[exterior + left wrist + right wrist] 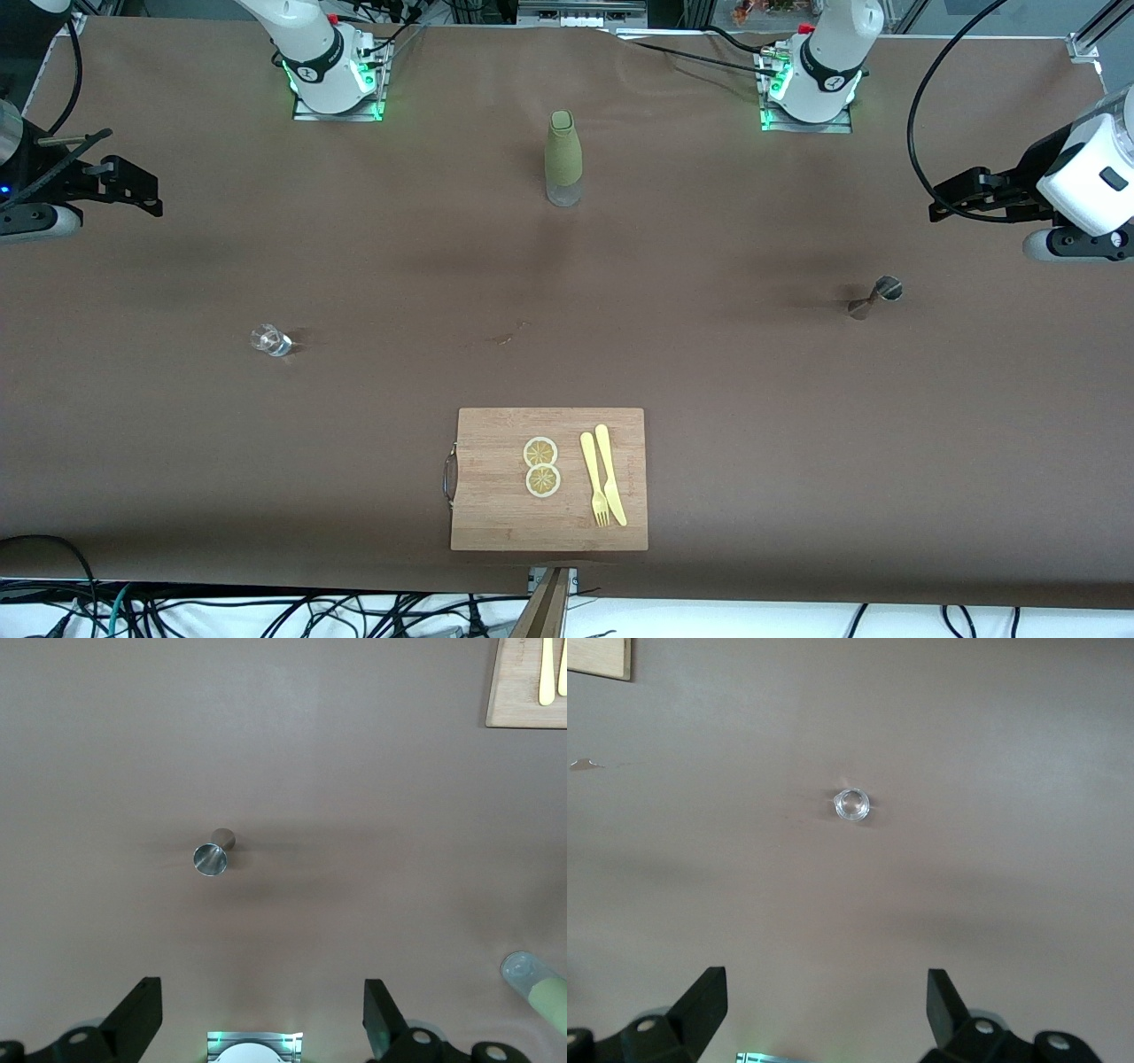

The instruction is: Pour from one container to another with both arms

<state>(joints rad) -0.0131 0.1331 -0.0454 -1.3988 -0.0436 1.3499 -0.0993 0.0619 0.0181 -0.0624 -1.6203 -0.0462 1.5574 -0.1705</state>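
Brown table [753, 425], no readable writing; left end effector [263, 1014] and right end effector [827, 1005] both spread apart.

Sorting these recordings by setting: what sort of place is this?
Probably a robotics lab staging a bar task: a brown paper-covered table, loose black cables along its edge, and props such as a steel jigger and a small clear glass.
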